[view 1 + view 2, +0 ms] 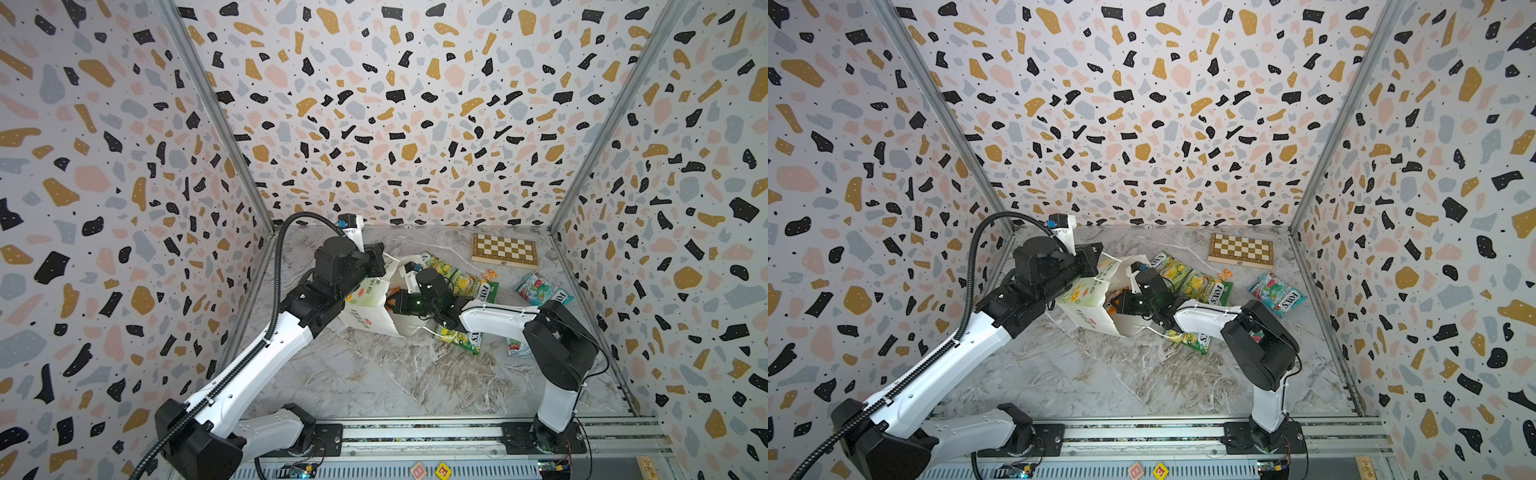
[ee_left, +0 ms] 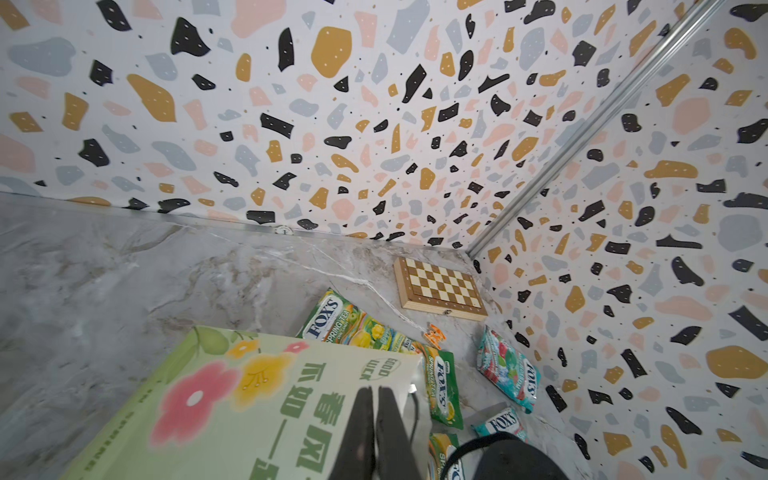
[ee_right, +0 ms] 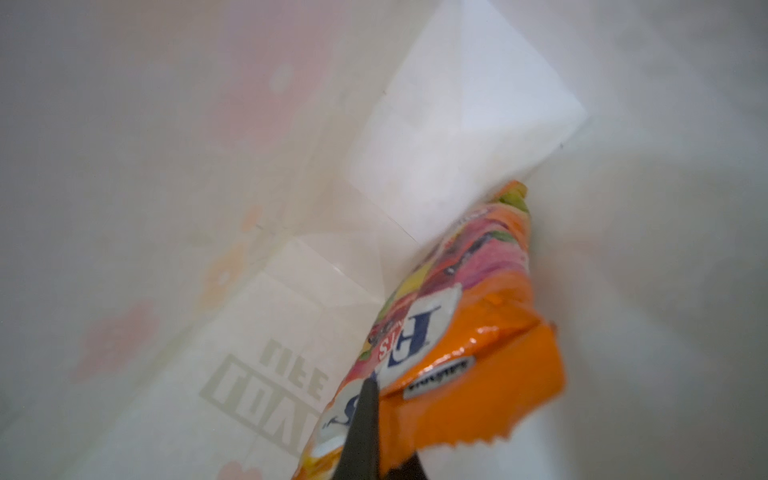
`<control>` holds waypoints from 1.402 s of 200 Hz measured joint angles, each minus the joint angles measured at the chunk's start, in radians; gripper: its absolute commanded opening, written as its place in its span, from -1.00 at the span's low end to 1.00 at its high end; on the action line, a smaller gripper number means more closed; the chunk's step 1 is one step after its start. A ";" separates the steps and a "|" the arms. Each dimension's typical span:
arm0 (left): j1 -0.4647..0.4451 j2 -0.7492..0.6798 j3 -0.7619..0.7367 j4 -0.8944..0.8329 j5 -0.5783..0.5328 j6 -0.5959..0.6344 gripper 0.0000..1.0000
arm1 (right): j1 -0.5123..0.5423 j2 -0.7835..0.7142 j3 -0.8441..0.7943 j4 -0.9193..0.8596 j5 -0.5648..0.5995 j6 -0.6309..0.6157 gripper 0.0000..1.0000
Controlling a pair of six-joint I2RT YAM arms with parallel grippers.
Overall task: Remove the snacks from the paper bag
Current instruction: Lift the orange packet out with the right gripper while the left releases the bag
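The paper bag (image 1: 368,318) (image 1: 1090,322) lies tipped on its side at mid-table, its mouth facing right. My left gripper (image 1: 377,261) (image 2: 376,397) is shut on the bag's upper edge, by the green illustrated side (image 2: 249,395). My right gripper (image 1: 391,304) (image 1: 1116,304) (image 3: 374,399) reaches inside the bag (image 3: 249,208) and is shut on a pink-orange snack packet (image 3: 465,324). Other snacks lie outside the bag. These are green-yellow packets (image 1: 453,276) (image 1: 457,338) (image 2: 332,318) and teal-and-red ones (image 1: 542,289) (image 1: 1277,293) (image 2: 509,368).
A wooden chessboard (image 1: 505,249) (image 2: 440,286) lies at the back right, with a small orange trinket (image 1: 489,274) (image 2: 434,334) in front of it. Patterned walls close in three sides. Two toy blocks (image 1: 430,471) sit on the front rail.
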State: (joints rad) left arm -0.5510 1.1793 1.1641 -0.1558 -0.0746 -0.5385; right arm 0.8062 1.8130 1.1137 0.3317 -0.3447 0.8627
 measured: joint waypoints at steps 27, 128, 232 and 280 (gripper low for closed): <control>0.000 -0.002 0.001 -0.018 -0.059 0.004 -1.00 | -0.002 -0.056 0.000 -0.034 0.010 -0.046 -1.00; 0.008 0.010 0.073 -0.072 -0.154 0.043 -1.00 | -0.010 -0.197 0.039 -0.198 0.023 -0.175 -1.00; 0.088 0.065 0.098 -0.088 -0.076 0.053 -1.00 | -0.043 -0.311 0.243 -0.276 0.018 -0.276 -1.00; 0.137 0.072 0.113 -0.088 -0.039 0.057 -1.00 | -0.042 -0.393 0.331 -0.345 0.077 -0.343 -1.00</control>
State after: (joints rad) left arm -0.4137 1.2518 1.2774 -0.2436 -0.1139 -0.4812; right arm 0.7639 1.4197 1.4448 -0.0135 -0.2680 0.5201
